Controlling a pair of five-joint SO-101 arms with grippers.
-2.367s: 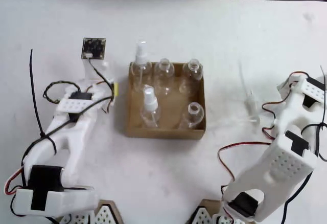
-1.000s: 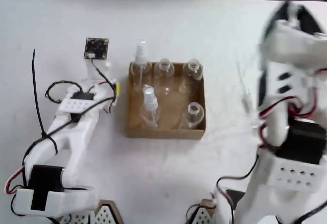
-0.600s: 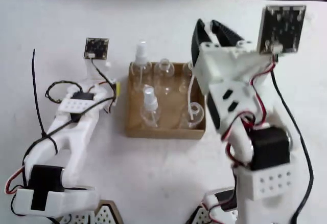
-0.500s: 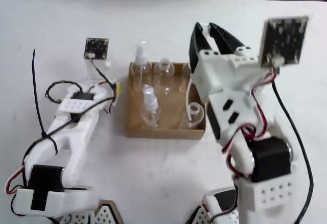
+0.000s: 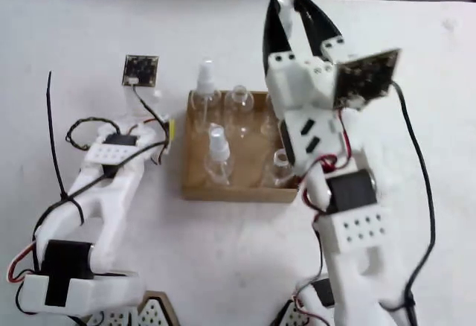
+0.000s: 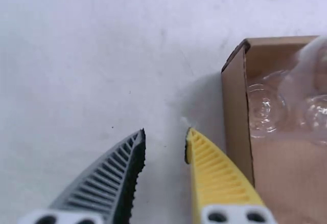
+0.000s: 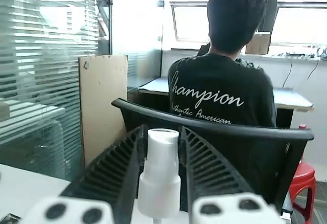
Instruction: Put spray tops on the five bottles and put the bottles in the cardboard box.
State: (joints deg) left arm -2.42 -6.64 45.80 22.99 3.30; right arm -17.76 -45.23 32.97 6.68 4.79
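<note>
Step in hand: capping the third bottle. Right gripper (image 7: 163,132) is clamped on a spray top (image 7: 159,178), nozzle up, above the cardboard box (image 5: 242,192) at its 3 o'clock side. Capped bottle (image 5: 217,151) and uncapped bottle (image 5: 239,101) sit inside the box. Next move, as I read it: tip the wrist down and seat the top on an open neck. Left gripper (image 6: 165,132) is empty, jaws narrowly apart, at the box's 9 o'clock.

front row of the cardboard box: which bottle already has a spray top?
The front-left bottle: it carries a white spray top. The front-right bottle has a bare, open neck.
</note>
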